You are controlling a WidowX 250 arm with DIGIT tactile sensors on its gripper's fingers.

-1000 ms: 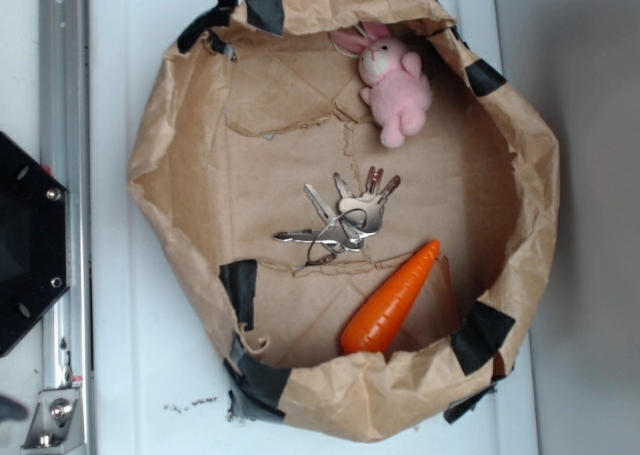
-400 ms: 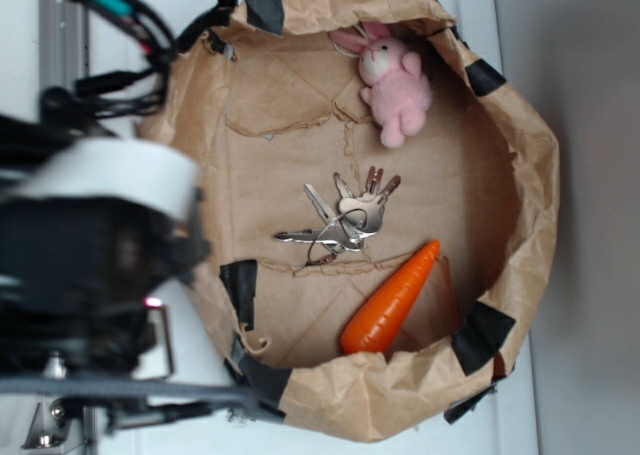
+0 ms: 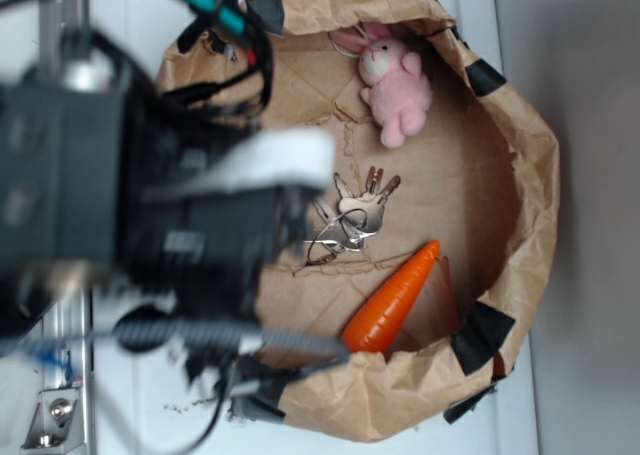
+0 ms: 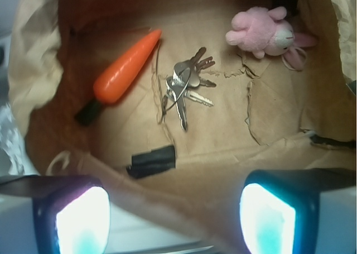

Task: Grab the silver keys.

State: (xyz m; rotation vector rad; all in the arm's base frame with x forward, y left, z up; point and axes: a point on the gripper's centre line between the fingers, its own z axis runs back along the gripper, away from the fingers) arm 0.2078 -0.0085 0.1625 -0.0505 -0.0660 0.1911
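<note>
The silver keys (image 3: 352,218) lie fanned out on the brown paper floor of the bag, near its middle. In the wrist view the silver keys (image 4: 184,86) sit well ahead of my gripper (image 4: 175,212). The gripper is open, and its two glowing fingers (image 4: 83,220) stand wide apart above the bag's near rim with nothing between them. In the exterior view my blurred black arm (image 3: 170,205) covers the bag's left side and hides the left tips of the keys.
An orange carrot (image 3: 392,297) lies just below-right of the keys. A pink plush bunny (image 3: 395,83) sits at the top. The crumpled paper bag wall (image 3: 530,175), patched with black tape (image 4: 152,160), rings everything.
My arm has swept in from the left edge and now hangs over the bag's left rim, covering part of the keys. Keys, carrot and bunny have not moved.
</note>
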